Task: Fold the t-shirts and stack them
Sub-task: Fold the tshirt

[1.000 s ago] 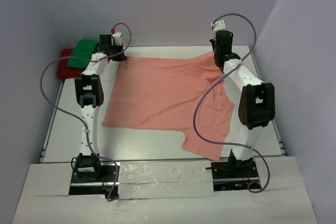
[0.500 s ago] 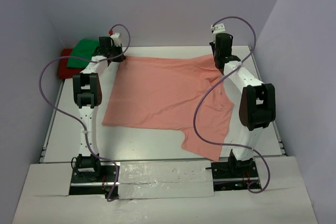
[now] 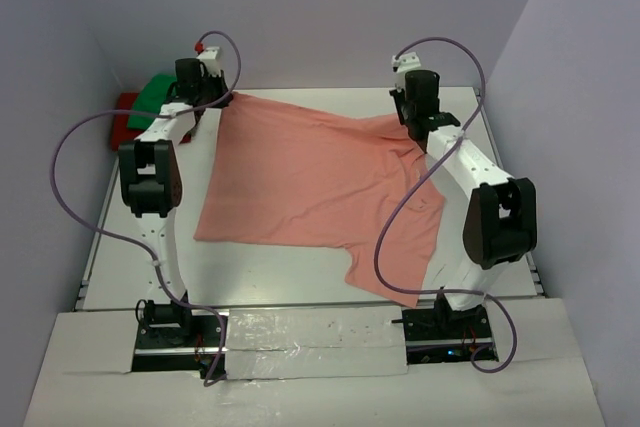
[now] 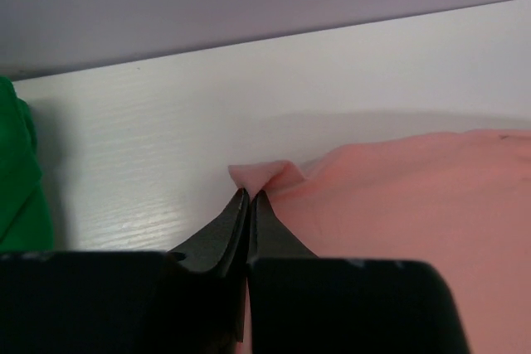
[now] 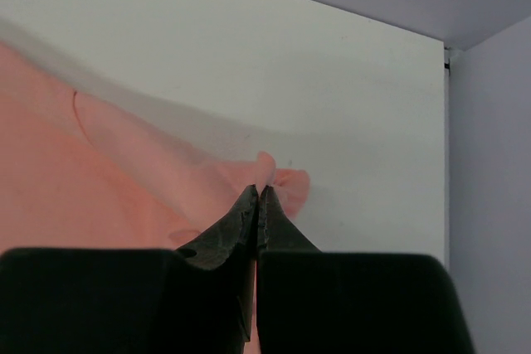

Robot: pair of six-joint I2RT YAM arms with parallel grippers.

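overhead view: you see the salmon-pink t-shirt (image 3: 310, 187) spread across the white table (image 3: 130, 247). its near edge and one sleeve lie flat toward the arm bases, and its far hem runs between the two grippers. the left gripper (image 4: 250, 195) stands at the shirt's far left corner. in the left wrist view its fingers are pressed together with only a sliver between them, pinching a small folded peak of pink cloth at the tips. the cloth beside the pinch is raised a little and casts a soft shadow on the table. the right gripper (image 5: 259, 190) stands at the far right corner, near the back wall (image 3: 320, 7). in the right wrist view its fingers are likewise closed tight on a puckered bit of the same shirt, which bunches just past the tips. the right arm reaches out above the shirt's right side. the bright green t-shirt (image 3: 158, 92) lies folded at the far left corner of the table, on top of the red t-shirt (image 3: 120, 112), whose edge shows beside it. both sit just left of the left gripper. in the left wrist view you find the green cloth at the left margin, apart from the pink corner.
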